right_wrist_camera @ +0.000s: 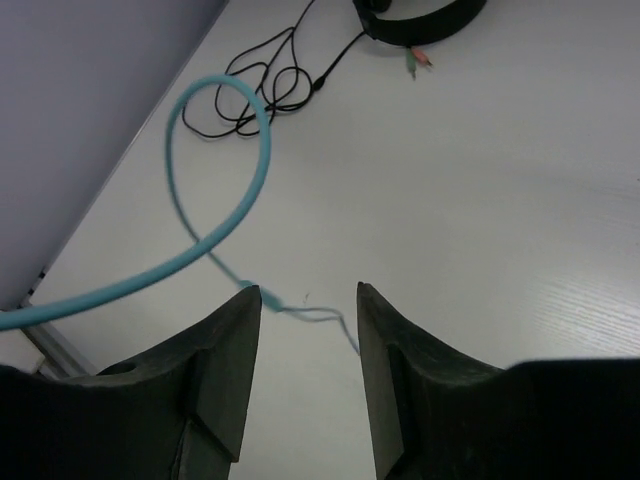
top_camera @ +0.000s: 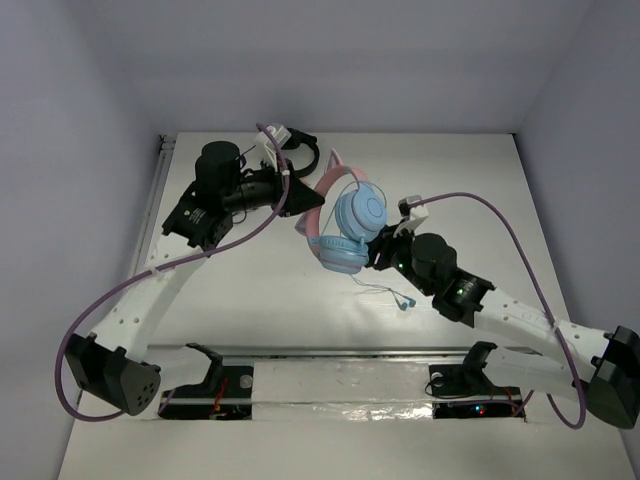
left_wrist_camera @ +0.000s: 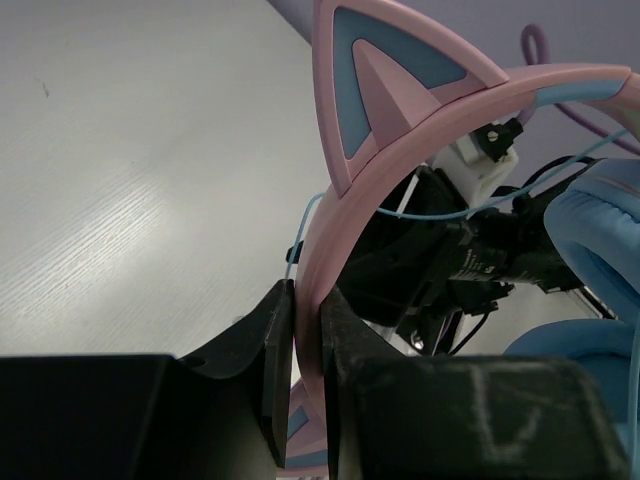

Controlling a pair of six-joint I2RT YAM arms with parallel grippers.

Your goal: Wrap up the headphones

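The left end effector (left_wrist_camera: 308,335) is pressed onto the pink headband (left_wrist_camera: 345,230) of the headphones (top_camera: 350,225), pinching it just below one cat ear (left_wrist_camera: 385,80). The headphones hang above the middle of the desk (top_camera: 250,300), their light blue earcups (top_camera: 360,212) between the two arms. The right end effector (right_wrist_camera: 310,300) has its fingers spread with nothing gripped; the thin pale blue cable (right_wrist_camera: 225,215) loops in front of it and passes close to one fingertip. In the top view the cable trails onto the desk beside the right arm. Black headphones (top_camera: 303,150) and a black cable (right_wrist_camera: 260,90) lie at the far edge
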